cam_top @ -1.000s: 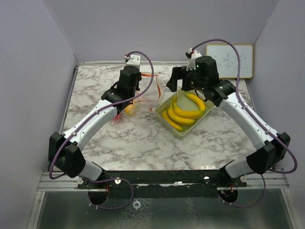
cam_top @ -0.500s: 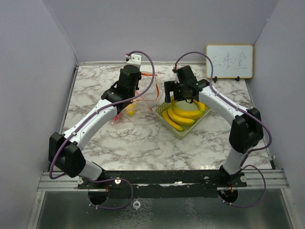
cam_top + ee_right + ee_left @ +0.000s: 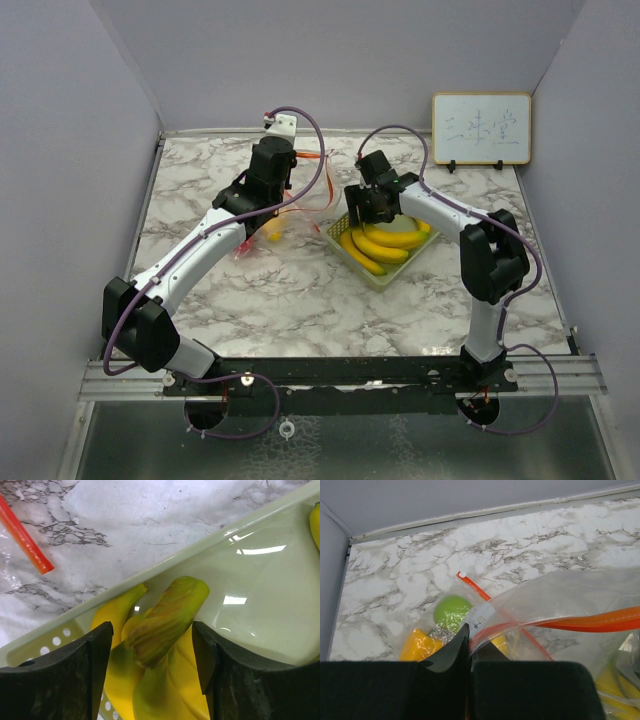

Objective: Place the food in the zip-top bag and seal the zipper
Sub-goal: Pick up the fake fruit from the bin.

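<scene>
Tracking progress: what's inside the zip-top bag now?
Through the clear bag, a green apple and a yellow-orange piece show. The left gripper blocks the bag's near part, so anything there is hidden.

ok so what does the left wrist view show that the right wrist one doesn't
Only the left wrist: the green apple and a yellow-orange piece inside the zip-top bag, with the left tool shut on the bag's edge. Only the right wrist: one green-tipped banana end between the open fingers of the right tool. Both: bananas, the marble table and the bag's orange zipper.
</scene>
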